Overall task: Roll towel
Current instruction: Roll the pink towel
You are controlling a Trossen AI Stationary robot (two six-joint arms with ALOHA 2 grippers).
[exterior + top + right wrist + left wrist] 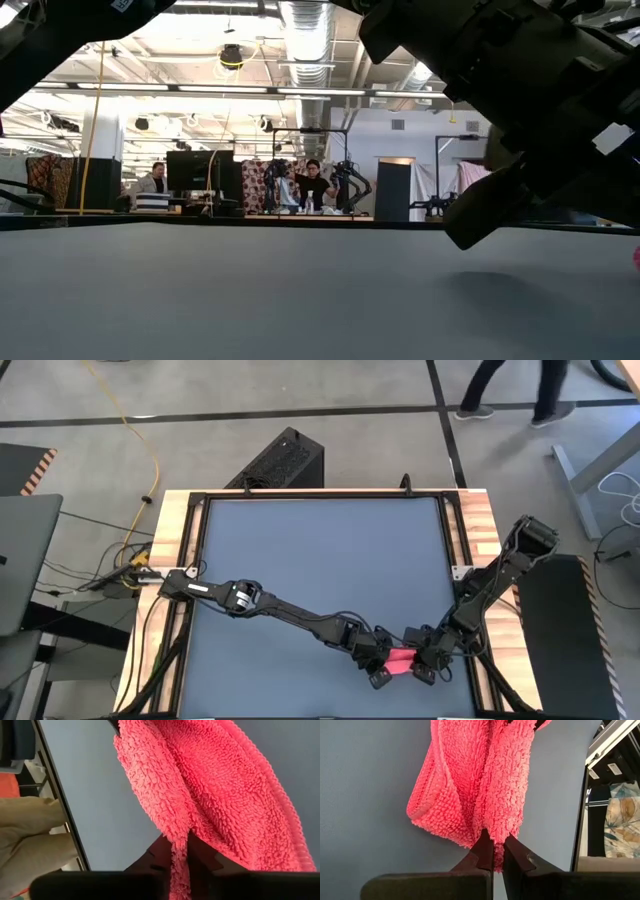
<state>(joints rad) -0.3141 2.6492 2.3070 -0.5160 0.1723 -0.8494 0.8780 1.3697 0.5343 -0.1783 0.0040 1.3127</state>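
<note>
Towel (401, 660): bunched pink strip, near-right part of worktop (320, 560), long axis spanning pincer to pincer.
Left pincer (493, 851): clamped on one towel end.
Right pincer (182, 851): clamped on opposite end.
Worktop: dark grey, wood-framed.
Room: workshop, people (312, 185) at far benches.

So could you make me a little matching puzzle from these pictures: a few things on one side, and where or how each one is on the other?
Things:
1. towel
2. left gripper
3. right gripper
4. yellow cable

Places or states:
A. lying on the floor beyond the table's far left corner
B. pink, bunched, held between the two arms near the table's near right corner
C. reached across from the table's left side, fingers pinching a pink edge
D. at the table's right edge, fingers closed on pink cloth

Pairs: 1-B, 2-C, 3-D, 4-A
</note>
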